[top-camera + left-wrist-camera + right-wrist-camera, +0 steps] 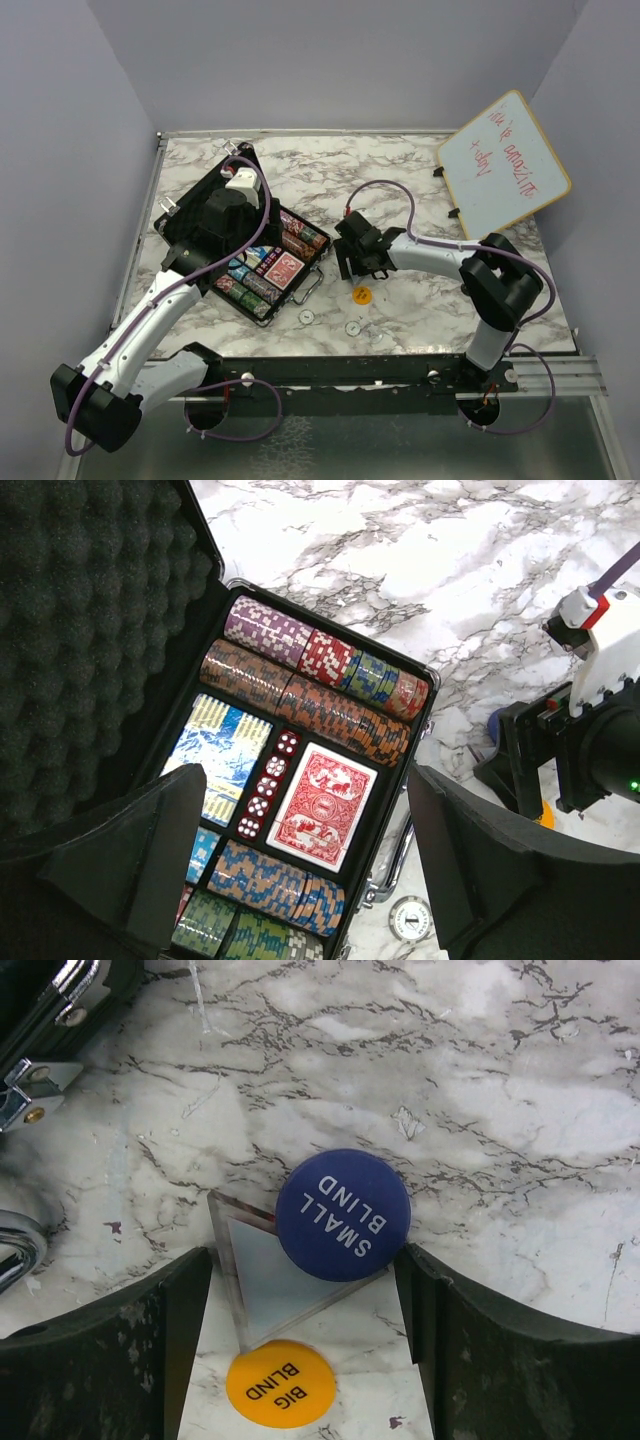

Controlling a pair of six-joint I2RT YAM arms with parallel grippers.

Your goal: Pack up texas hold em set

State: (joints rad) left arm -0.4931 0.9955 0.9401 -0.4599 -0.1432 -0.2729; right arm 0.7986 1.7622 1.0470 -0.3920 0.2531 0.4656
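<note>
On the bench (pixel 420 180) nearest us, our right gripper (pixel 302 1260) hovers, jaws apart, over the yellow big-blind button (pixel 279 1383) and the blue small-blind button (pixel 343 1214). Farther off, our left gripper (pixel 305 780), jaws apart, hangs above the open case (pixel 80 630) holding chips (pixel 300 695), cards (pixel 322 805) and dice (pixel 268 785).

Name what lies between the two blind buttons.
A clear triangular piece, seen in the right wrist view: the blue SMALL BLIND button overlaps its top, the yellow BIG BLIND button sits by its lower corner.
</note>
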